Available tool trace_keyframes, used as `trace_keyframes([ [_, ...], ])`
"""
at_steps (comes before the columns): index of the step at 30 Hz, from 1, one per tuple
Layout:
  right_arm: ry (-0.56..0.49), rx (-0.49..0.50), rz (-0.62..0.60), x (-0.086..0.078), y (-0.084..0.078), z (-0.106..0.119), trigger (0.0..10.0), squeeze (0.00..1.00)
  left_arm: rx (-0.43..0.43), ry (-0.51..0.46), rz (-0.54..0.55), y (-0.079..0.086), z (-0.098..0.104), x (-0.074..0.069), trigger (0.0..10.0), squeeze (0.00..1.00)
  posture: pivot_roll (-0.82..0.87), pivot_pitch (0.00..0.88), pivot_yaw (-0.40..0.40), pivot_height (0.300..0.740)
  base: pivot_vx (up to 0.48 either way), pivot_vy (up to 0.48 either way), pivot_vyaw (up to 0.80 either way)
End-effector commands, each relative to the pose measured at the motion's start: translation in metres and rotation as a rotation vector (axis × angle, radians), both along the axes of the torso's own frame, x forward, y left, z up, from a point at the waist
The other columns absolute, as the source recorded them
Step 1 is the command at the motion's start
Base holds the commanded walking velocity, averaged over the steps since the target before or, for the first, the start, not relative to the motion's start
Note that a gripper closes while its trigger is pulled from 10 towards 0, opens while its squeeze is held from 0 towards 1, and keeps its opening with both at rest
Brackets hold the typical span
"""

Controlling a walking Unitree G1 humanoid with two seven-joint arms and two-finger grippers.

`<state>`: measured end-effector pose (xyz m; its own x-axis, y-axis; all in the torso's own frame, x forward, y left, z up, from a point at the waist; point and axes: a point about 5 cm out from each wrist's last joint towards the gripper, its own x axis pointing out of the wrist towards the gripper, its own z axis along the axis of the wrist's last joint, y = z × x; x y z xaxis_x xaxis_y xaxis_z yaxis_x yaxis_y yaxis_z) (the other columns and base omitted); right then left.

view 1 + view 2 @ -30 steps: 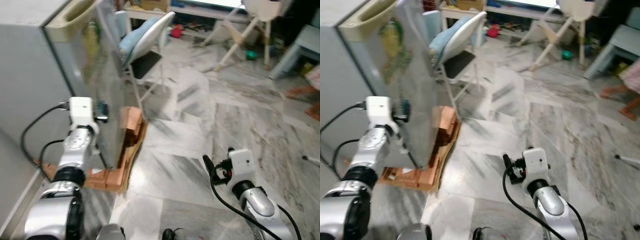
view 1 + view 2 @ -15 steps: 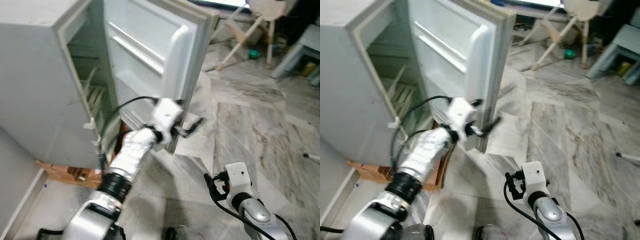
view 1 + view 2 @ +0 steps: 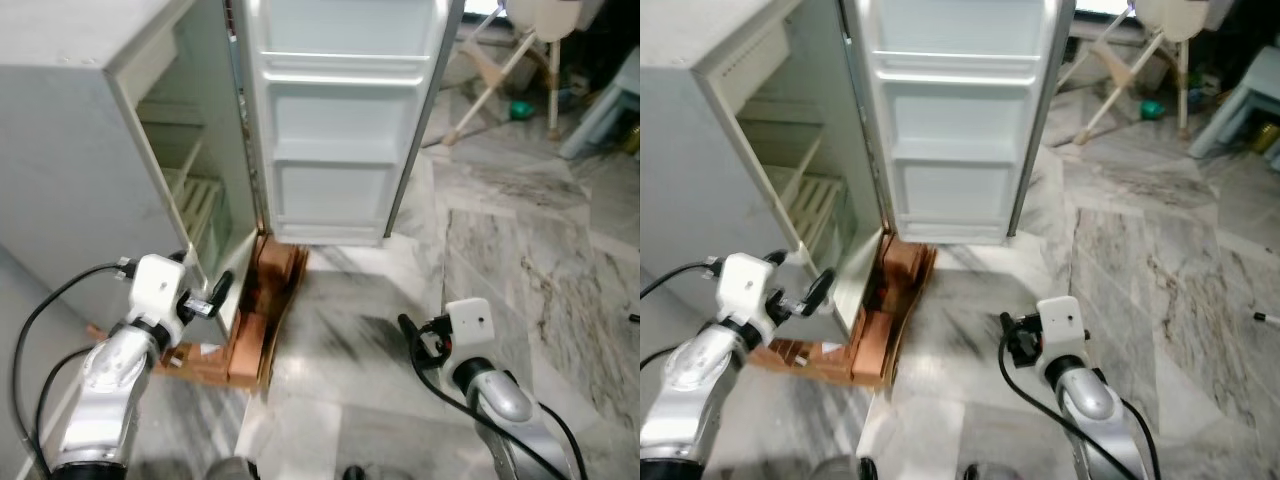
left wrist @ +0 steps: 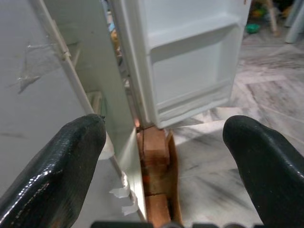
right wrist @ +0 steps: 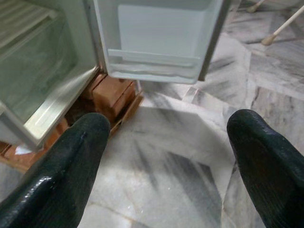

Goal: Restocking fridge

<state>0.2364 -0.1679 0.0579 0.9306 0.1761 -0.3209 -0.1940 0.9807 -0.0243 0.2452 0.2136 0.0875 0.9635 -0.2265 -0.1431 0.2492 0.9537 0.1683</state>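
The grey fridge [image 3: 70, 170] stands at the left with its door [image 3: 340, 130] swung wide open, the white door racks bare. Inside the cabinet I make out white shelves [image 3: 200, 205] and a clear drawer [image 5: 33, 61]. The fridge rests on orange bricks [image 3: 272, 300]. My left gripper [image 3: 215, 298] hangs low by the cabinet's front corner, open and holding nothing; the left wrist view looks between its fingers [image 4: 57, 161] at the door's hinge side. My right gripper [image 3: 408, 332] is low over the marble floor, open and empty, pointing toward the bricks and the door's lower rack [image 5: 152, 59].
Marble floor [image 3: 500, 240] spreads to the right of the fridge. At the back right are wooden chair legs [image 3: 490, 80], a green ball [image 3: 520, 108] and a pale blue stool [image 3: 612, 95]. A cable runs from each wrist.
The fridge door went from nearly shut to wide open. My left arm pulled it round, then let go and dropped back beside the cabinet. The right arm stayed low.
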Motion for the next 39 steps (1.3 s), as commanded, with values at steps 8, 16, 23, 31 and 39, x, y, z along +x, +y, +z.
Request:
trace_keyframes([
  [8,-0.026,-0.006,0.005,0.008,0.003,0.002,10.0,0.00,0.006,-0.005,-0.025,-0.023,0.003,0.002,10.0,0.00,0.01,0.052,-0.066,0.740,0.329,-0.346,0.00],
  [16,-0.041,-0.009,-0.011,0.013,-0.003,0.004,10.0,0.00,0.014,-0.005,-0.027,-0.029,0.004,0.007,10.0,0.00,0.00,0.046,-0.067,0.740,0.330,-0.345,0.00],
  [23,-0.088,0.006,-0.034,0.022,-0.005,0.012,10.0,0.00,0.054,-0.016,-0.015,-0.028,0.007,0.003,10.0,0.00,0.02,0.054,-0.055,0.740,0.329,-0.346,0.00],
  [31,-0.137,0.000,-0.024,0.033,0.000,0.024,10.0,0.00,0.052,-0.017,0.000,-0.027,0.007,0.000,10.0,0.00,0.01,0.061,-0.057,0.740,0.330,-0.345,-0.38],
  [39,-0.175,0.015,-0.040,0.037,0.002,0.031,10.0,0.00,0.015,-0.011,0.007,-0.032,0.006,0.003,10.0,0.00,-0.01,0.055,-0.054,0.740,0.343,-0.330,-0.80],
])
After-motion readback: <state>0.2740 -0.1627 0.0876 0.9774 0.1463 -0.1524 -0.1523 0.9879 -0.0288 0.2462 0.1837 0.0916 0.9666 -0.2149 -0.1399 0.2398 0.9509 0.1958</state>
